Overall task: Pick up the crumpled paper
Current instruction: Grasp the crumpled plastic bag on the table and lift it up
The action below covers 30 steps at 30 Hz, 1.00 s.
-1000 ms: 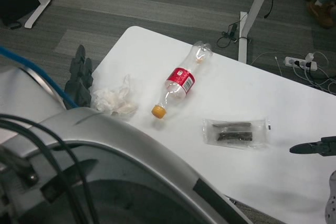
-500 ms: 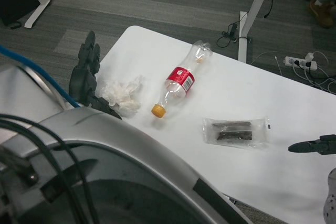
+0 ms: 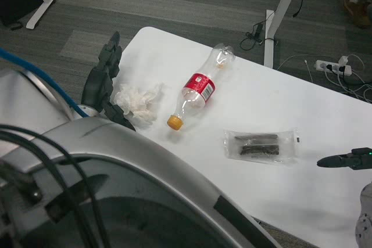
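You have not got the crumpled paper off the table yet: it lies on the white surface near the table's left edge, so the grasp and the lift are both left to do, as far as this view shows. Your left hand is right at the job, standing just to the left of the paper at the table's edge, with its long fingers stretched up and away from you alongside the wad and another dark finger reaching in under the paper's near side. The paper sits in the fork between them, touching or nearly touching the hand; you cannot tell from here whether any finger actually presses on it. The fingers are spread wide and nothing is held. To the right of the paper, a clear plastic bottle with a red label and an orange cap lies on its side, close enough that a sweeping close could nudge it. Further right is a clear packet with something dark inside. Your right hand waits at the far right edge of the picture, only partly in view, so its fingers cannot be judged.
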Tool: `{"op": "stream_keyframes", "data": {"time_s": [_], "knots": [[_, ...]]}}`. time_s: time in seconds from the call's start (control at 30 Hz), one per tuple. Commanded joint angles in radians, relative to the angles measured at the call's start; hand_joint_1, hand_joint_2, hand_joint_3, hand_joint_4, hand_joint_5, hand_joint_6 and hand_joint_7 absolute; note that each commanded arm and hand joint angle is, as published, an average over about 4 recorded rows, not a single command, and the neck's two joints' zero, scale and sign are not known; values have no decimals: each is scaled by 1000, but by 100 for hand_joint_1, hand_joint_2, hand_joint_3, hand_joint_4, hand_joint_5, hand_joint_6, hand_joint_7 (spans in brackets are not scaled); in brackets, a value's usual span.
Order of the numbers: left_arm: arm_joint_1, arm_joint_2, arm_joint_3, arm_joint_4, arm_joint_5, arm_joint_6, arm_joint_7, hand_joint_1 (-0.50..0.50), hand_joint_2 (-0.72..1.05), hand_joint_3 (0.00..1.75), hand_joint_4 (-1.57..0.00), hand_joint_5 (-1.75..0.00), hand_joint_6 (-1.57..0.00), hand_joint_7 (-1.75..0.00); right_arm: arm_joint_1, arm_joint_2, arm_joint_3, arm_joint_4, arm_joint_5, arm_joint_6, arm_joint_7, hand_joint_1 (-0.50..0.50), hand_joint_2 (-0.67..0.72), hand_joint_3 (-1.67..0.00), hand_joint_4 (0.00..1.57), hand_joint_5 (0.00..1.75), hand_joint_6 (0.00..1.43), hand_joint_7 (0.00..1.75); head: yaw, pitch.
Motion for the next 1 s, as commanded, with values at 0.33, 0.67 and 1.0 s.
{"op": "stream_keyframes", "data": {"time_s": [0.33,0.67,1.0], "knots": [[69,-52,54,-61,163,20,-58,-50,-46,0,-4,0,0,0,8,-1,3,13,12,-14,-6,-17,72,-2,0,0,0,0,0,4],[41,-34,32,-75,270,38,-108,-50,-19,0,-4,0,0,0,8,-1,9,10,17,-16,-6,-17,72,0,0,0,0,0,0,-2],[11,-5,26,-74,348,91,-164,-9,-2,0,-7,0,0,0,9,1,11,4,19,-17,-6,-17,72,0,0,0,0,0,0,-7]]}}
